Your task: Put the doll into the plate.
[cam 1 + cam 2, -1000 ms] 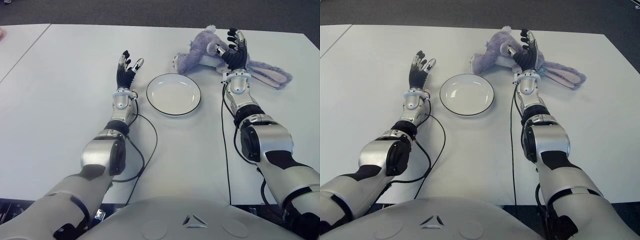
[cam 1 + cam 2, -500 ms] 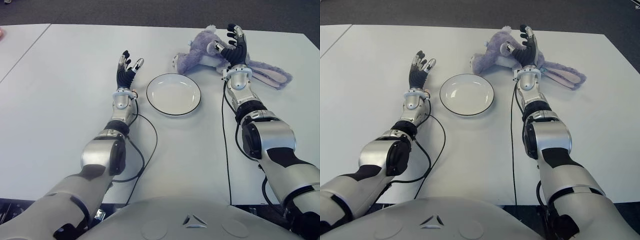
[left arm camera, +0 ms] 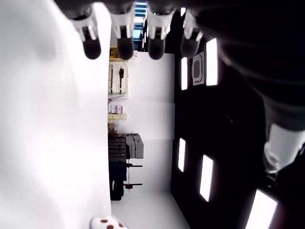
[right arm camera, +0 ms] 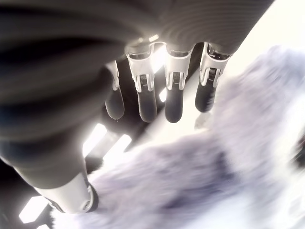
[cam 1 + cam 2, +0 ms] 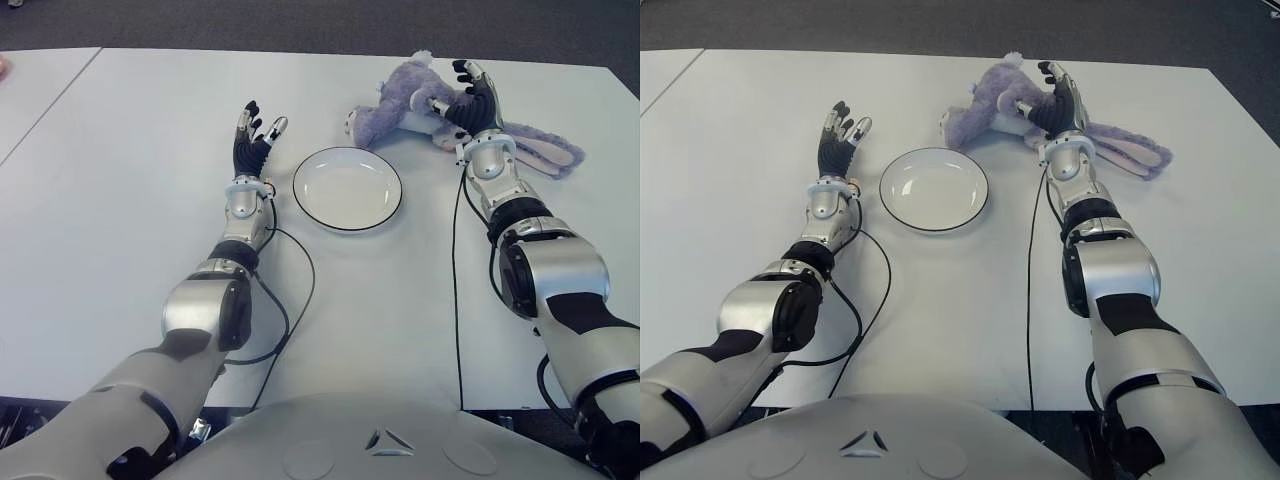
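None of the job is done yet, going by how things lie. Nearest the robot, the white table [image 5: 400, 320] is bare but for its two arms and their black cables [image 5: 290, 300].

A bit farther out, in the middle, sits the white plate [image 5: 347, 188] with a dark rim. Nothing is in it.

Just to the left of the plate is the left hand [image 5: 254, 135]. Its fingers point forward and are spread, and it holds nothing. It looks idle.

Farther still, and to the right of the plate, lies the doll [image 5: 420, 97], a soft purple bunny. It lies on the table, apart from the plate, and its long ears [image 5: 540, 150] stretch off to the right.

The right hand [image 5: 468, 95] is over the bunny's body. In the right wrist view its fingers [image 4: 173, 98] are straight and loose above the purple fur, with the thumb down beside the fur. They have not closed on the toy, so it is not held.

What seems left is all of it: close the hand on the bunny, lift it, bring it left and nearer, and let it go in the plate.
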Robot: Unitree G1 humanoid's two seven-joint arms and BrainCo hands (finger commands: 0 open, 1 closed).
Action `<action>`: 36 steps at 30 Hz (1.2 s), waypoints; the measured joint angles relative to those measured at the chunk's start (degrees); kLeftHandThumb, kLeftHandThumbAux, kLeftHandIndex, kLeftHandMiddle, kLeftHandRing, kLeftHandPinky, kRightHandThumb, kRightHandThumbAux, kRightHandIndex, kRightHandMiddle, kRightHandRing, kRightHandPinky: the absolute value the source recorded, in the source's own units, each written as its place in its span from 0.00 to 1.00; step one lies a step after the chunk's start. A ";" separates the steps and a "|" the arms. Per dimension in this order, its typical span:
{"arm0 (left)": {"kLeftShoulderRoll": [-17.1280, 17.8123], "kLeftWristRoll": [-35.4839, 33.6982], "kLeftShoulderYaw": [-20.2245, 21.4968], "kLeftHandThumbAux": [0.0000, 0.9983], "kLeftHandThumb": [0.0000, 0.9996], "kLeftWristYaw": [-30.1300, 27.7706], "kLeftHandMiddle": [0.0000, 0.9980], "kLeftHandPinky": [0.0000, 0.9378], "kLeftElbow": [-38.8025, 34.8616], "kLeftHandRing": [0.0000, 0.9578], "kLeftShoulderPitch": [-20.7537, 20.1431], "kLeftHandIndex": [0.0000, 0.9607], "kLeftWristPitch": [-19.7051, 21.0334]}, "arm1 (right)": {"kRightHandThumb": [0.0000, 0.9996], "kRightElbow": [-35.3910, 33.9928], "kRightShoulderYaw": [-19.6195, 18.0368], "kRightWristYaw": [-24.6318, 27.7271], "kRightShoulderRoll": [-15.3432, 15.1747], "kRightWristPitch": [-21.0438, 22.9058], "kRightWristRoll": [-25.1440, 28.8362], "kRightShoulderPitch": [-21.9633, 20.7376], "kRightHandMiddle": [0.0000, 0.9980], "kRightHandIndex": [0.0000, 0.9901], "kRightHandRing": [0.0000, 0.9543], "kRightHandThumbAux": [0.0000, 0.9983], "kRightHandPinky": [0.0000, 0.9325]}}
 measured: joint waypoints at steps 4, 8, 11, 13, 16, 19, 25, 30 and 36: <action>0.00 -0.06 0.10 0.56 0.00 0.00 0.07 0.07 0.00 0.07 0.00 0.08 0.00 | 0.23 0.22 2.20 -0.01 -1.26 0.17 -2.38 0.00 0.18 0.15 0.17 0.76 0.18; 0.00 -0.06 0.12 0.56 0.00 0.00 0.07 0.07 0.00 0.07 0.00 0.08 -0.01 | 0.24 0.23 4.31 -0.47 -2.09 0.08 -4.63 0.00 0.18 0.15 0.17 0.77 0.19; -0.01 -0.06 0.13 0.55 0.00 0.00 0.07 0.07 0.00 0.07 0.00 0.08 -0.01 | 0.24 0.24 6.04 -1.37 -2.51 -0.02 -6.34 0.00 0.18 0.15 0.17 0.77 0.18; -0.01 -0.07 0.14 0.55 0.00 0.00 0.07 0.08 0.00 0.07 0.00 0.09 -0.02 | 0.23 0.26 6.96 -1.68 -2.69 -0.04 -7.30 0.00 0.17 0.15 0.16 0.77 0.17; -0.05 -0.09 0.20 0.54 0.00 0.00 0.08 0.08 0.00 0.07 0.00 0.09 -0.09 | 0.22 0.31 8.45 -1.73 -3.20 -0.04 -8.39 0.00 0.17 0.15 0.16 0.77 0.17; -0.07 -0.10 0.21 0.54 0.00 0.00 0.08 0.08 0.00 0.08 -0.01 0.09 -0.09 | 0.20 0.41 9.44 -1.56 -3.91 -0.03 -9.09 0.00 0.16 0.15 0.15 0.76 0.16; -0.08 -0.12 0.31 0.53 0.00 -0.13 0.09 0.08 0.00 0.08 -0.01 0.10 -0.09 | 0.18 0.66 11.47 -0.82 -5.52 0.14 -10.57 0.00 0.16 0.16 0.15 0.76 0.16; -0.12 -0.21 0.60 0.52 0.00 -0.53 0.09 0.08 0.00 0.09 -0.01 0.11 -0.09 | 0.19 0.78 13.14 -0.82 -6.52 0.48 -11.92 -0.06 0.17 0.18 0.15 0.79 0.17; -0.16 -0.20 0.61 0.50 0.00 -0.53 0.09 0.08 0.00 0.08 -0.03 0.11 -0.09 | 0.24 0.83 14.39 -0.56 -7.69 0.75 -12.88 -0.09 0.18 0.21 0.15 0.81 0.17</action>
